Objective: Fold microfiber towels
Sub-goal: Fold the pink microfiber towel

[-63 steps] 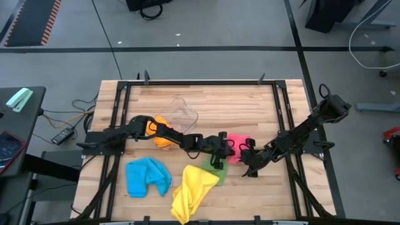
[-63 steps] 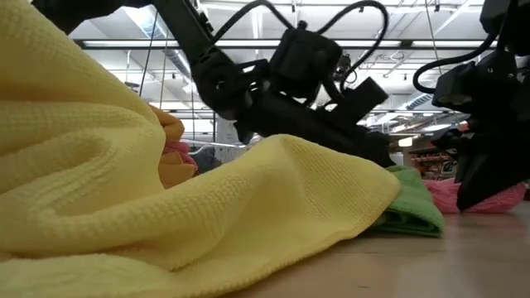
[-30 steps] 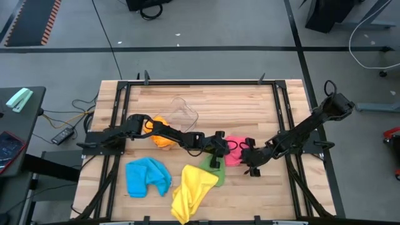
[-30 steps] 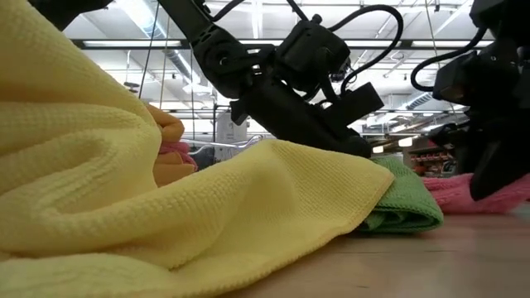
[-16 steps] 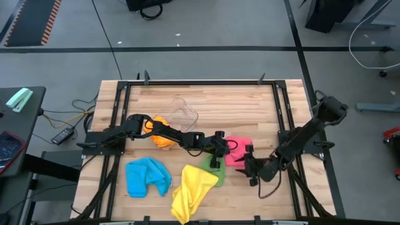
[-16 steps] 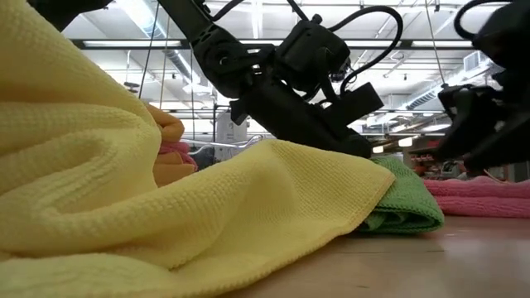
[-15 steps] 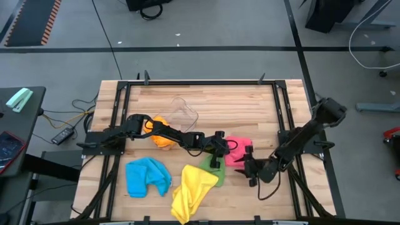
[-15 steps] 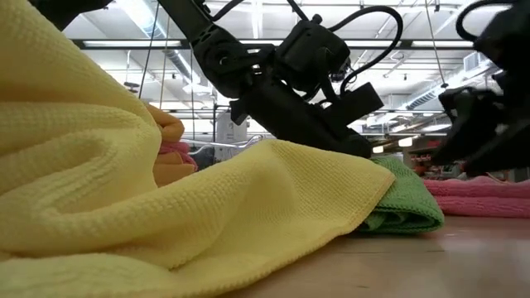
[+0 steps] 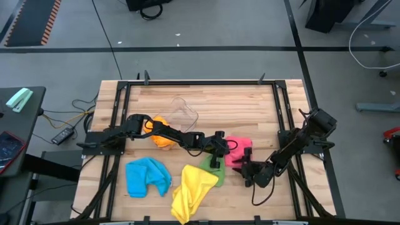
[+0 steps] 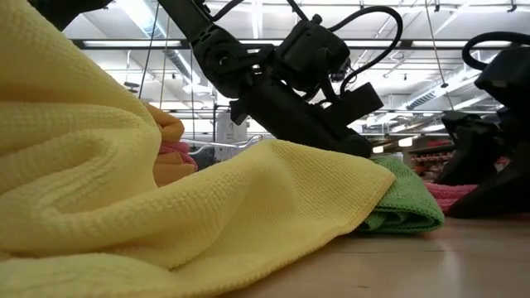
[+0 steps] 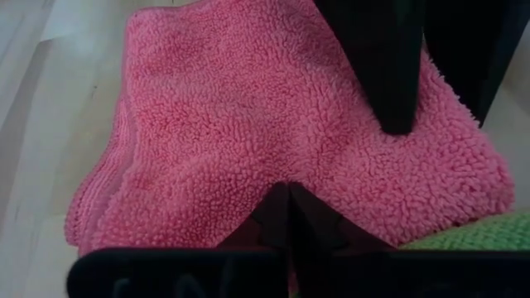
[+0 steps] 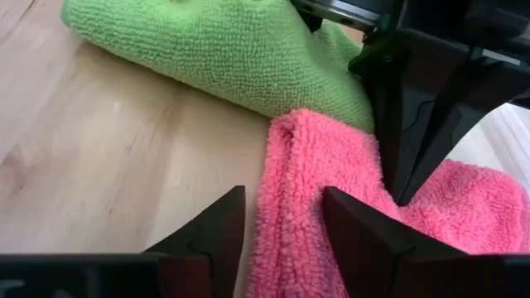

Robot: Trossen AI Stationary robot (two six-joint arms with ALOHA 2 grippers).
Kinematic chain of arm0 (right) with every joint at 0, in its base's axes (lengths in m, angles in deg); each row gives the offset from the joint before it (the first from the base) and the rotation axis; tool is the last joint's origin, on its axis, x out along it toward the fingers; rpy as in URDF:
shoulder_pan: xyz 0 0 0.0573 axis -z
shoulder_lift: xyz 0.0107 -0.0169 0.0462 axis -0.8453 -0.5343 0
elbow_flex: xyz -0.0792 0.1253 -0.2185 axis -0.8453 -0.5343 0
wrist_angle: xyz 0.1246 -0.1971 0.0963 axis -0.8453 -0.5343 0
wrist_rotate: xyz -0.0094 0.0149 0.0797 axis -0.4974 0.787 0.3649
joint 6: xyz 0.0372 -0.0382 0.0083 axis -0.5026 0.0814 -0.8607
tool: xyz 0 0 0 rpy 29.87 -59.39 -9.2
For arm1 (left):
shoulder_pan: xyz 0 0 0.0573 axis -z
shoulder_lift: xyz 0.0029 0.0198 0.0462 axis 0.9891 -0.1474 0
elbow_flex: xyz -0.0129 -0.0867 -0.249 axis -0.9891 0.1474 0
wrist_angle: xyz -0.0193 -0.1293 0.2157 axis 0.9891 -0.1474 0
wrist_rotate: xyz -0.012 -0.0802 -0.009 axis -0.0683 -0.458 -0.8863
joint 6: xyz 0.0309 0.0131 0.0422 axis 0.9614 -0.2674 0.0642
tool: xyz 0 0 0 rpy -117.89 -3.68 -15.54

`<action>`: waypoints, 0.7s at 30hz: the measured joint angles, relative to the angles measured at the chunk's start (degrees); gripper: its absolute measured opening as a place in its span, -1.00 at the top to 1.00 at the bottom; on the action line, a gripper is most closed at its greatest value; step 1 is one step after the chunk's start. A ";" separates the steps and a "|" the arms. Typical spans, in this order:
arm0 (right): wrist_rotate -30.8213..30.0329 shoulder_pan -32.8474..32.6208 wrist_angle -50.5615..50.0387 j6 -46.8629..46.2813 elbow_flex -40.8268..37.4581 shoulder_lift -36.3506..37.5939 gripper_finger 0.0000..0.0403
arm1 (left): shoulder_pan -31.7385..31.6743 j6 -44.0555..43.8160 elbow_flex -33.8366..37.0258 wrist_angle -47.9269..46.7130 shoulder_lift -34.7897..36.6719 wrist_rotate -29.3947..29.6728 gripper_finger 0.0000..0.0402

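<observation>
High view: both grippers meet at the pink towel (image 9: 238,150) mid-table.
Left gripper (image 9: 223,149) presses it, fingers together; right gripper (image 9: 245,174) straddles its near edge, fingers parted, beside the green towel (image 9: 215,169).

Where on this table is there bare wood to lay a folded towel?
Free: the far strip beyond the clear tub, and the right half behind the pink towel. Crowded: the near-left, where the blue towel, yellow towel and green towel lie.
</observation>
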 joint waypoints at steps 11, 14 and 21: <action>3.02 0.29 -5.53 1.09 -0.39 5.68 0.95 | 0.14 0.07 0.02 0.02 -0.07 0.07 0.87; 5.62 0.35 -7.83 -0.25 -0.35 10.46 0.95 | 0.59 0.40 0.12 -0.22 0.31 -0.11 0.91; 17.85 2.42 -13.29 -7.44 -0.28 19.14 0.95 | 3.58 5.20 0.34 -1.96 3.06 -0.42 0.94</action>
